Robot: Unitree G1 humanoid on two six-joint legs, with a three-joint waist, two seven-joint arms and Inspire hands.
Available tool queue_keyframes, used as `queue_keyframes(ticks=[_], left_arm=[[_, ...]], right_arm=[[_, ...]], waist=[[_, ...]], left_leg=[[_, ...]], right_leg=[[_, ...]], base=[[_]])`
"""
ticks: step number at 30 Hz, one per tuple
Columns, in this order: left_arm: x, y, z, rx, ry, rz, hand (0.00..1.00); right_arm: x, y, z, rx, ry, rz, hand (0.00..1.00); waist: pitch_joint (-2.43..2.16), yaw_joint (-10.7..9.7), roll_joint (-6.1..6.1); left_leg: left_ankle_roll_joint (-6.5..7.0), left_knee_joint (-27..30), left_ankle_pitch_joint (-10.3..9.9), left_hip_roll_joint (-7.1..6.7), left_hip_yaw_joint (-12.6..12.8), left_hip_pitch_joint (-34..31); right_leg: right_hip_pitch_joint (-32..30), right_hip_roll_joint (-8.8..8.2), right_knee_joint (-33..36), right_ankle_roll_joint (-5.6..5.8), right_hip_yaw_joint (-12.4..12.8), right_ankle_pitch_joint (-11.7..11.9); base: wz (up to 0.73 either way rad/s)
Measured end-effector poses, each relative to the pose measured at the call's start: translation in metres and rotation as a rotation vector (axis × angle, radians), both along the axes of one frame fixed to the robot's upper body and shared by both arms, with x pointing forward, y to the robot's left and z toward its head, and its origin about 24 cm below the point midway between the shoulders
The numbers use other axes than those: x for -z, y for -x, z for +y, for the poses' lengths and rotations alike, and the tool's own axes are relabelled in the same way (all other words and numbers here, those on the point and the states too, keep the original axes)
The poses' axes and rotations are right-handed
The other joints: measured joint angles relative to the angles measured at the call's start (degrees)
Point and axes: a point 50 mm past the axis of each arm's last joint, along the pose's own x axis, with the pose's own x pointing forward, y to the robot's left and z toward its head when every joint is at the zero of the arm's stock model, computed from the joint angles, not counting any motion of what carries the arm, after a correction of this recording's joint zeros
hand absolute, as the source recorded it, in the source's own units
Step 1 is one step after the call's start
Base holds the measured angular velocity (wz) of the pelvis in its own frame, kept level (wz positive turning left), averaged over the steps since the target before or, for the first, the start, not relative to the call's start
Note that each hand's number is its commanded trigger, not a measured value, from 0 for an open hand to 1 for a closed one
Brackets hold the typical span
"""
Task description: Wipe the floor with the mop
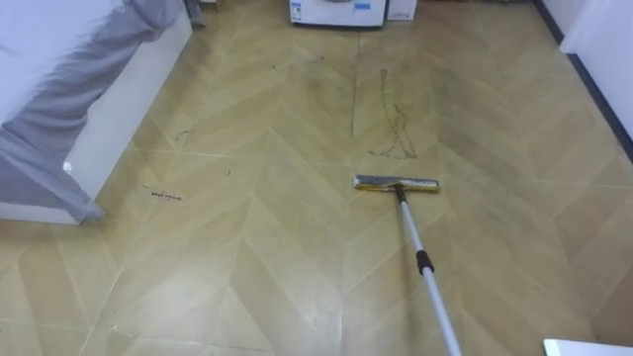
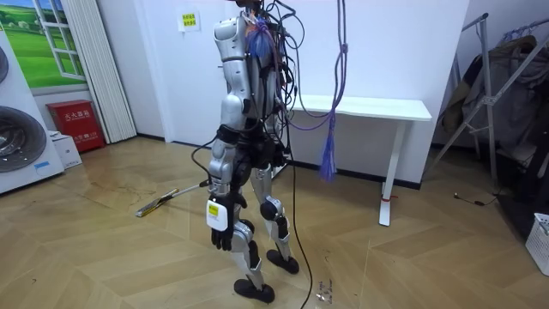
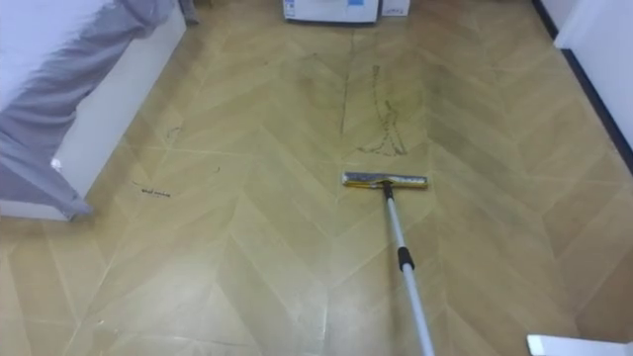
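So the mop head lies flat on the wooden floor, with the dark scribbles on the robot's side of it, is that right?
Not quite: the left eye view shows the scribbles just beyond the mop head, away from the robot. It does lie flat on the wooden floor.

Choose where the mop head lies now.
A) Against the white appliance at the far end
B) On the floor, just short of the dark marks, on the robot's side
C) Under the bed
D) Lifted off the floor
B: the mop head lies flat on the floor, with the dark marks just beyond it, far from both bed and appliance.
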Motion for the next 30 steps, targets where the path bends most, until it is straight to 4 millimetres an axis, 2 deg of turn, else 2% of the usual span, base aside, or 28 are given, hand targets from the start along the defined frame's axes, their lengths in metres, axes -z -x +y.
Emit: queue_keyframes(ticks=[7,13,17,18,19,25,29,30], left_arm=[[0.001,-0.005,0.0,0.004,0.0,0.004,0.0],[0.001,-0.011,-0.001,0.016,-0.014,0.002,0.0],[0.002,-0.018,-0.004,0.059,-0.019,-0.004,0.0],[0.002,-0.019,-0.004,0.059,-0.025,-0.009,0.0],[0.002,-0.021,-0.004,0.059,-0.03,-0.016,0.0],[0.0,-0.044,-0.005,0.076,-0.064,-0.098,0.0],[-0.002,-0.064,-0.005,0.021,-0.083,-0.163,0.0],[-0.002,-0.068,-0.005,0.0,-0.091,-0.179,0.0]], right_arm=[[0.0,0.0,0.001,0.013,-0.003,-0.001,1.0],[0.0,-0.002,0.0,0.02,0.005,0.0,1.0],[0.0,-0.008,-0.001,0.021,0.025,-0.008,1.0],[0.0,-0.009,-0.001,0.02,0.028,-0.012,1.0],[0.0,-0.01,-0.001,0.02,0.03,-0.015,1.0],[-0.001,-0.025,-0.004,0.007,0.059,-0.063,1.0],[-0.002,-0.032,-0.005,0.019,0.076,-0.094,1.0],[-0.002,-0.034,-0.004,0.023,0.078,-0.099,1.0]], waist=[[-0.24,0.44,0.54],[-0.49,0.52,0.98],[-0.79,-0.19,1.57],[-0.58,-0.41,1.66],[-0.63,-0.46,1.93],[-0.23,-0.44,2.89],[0.25,-0.5,2.57],[0.55,-0.49,2.1]], left_leg=[[0.0,0.33,0.0,0.1,-0.25,-0.67],[-0.18,1.36,0.1,0.52,-0.36,-4.32],[-0.21,2.25,0.16,0.67,-0.31,-7.86],[-0.2,2.3,0.16,0.66,-0.3,-8.28],[-0.2,2.36,0.16,0.67,-0.3,-8.82],[-0.01,3.64,0.43,0.85,-0.27,-14.18],[0.09,8.23,0.36,0.55,-0.29,-20.87],[0.1,9.51,0.36,0.51,-0.29,-22.9]], right_leg=[[-0.71,0.05,0.04,0.0,-0.02,0.0],[-4.0,0.5,0.13,-0.08,0.0,0.04],[-7.08,0.68,0.32,-0.17,0.04,0.09],[-7.6,0.64,0.6,-0.17,0.12,0.09],[-8.18,0.61,1.0,-0.17,0.17,0.09],[-14.5,0.29,4.47,-0.29,0.28,-0.07],[-22.58,-1.01,12.11,-0.55,1.32,-2.6],[-25.15,-1.49,14.74,-0.54,1.83,-3.42]], base=[[0.0],[0.03],[0.02],[0.0],[0.0],[0.0],[0.09],[0.13]])
